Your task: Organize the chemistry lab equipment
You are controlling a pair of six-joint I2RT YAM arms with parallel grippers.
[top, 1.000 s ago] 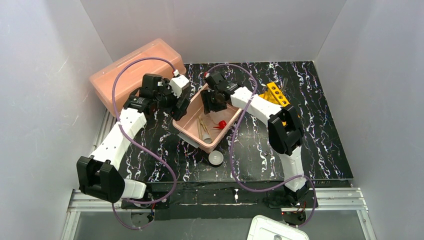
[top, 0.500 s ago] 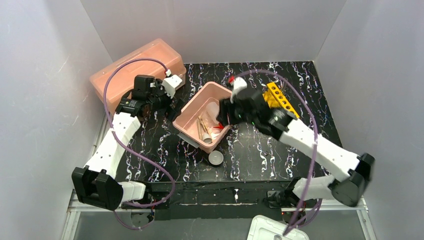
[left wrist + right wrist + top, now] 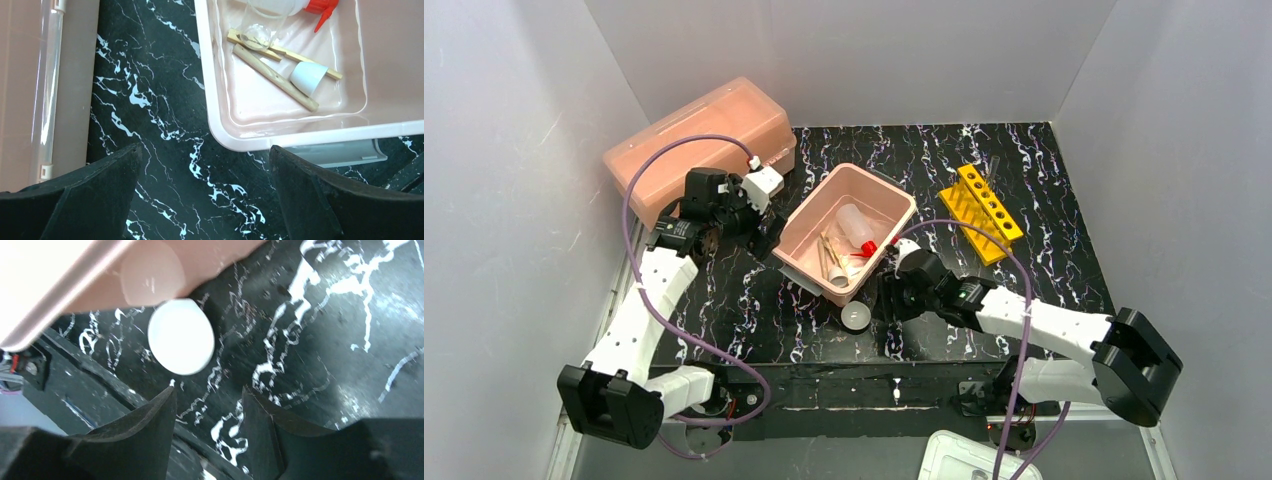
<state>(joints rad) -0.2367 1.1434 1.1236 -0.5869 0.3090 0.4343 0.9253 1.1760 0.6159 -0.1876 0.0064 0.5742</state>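
Observation:
The pink tub (image 3: 894,205) holds the white squeeze bottle (image 3: 854,224) with its red spout (image 3: 321,7), wooden sticks (image 3: 272,75), a clear vessel (image 3: 261,27) and a small white cup (image 3: 306,77). A white dish (image 3: 856,316) lies on the table just in front of the tub and shows in the right wrist view (image 3: 181,336). The yellow holed rack (image 3: 981,212) stands to the right. My left gripper (image 3: 767,235) is open and empty at the tub's left corner (image 3: 205,200). My right gripper (image 3: 887,300) is open and empty just right of the dish (image 3: 207,394).
The large pink lidded box (image 3: 699,145) stands at the back left, close to my left arm (image 3: 20,90). A grey flat piece (image 3: 335,152) sticks out from under the tub's near end. The table's front edge runs just below the dish.
My right arm swung from over the tub down to the front of the table beside the white dish. My left gripper drew back left, away from the tub.

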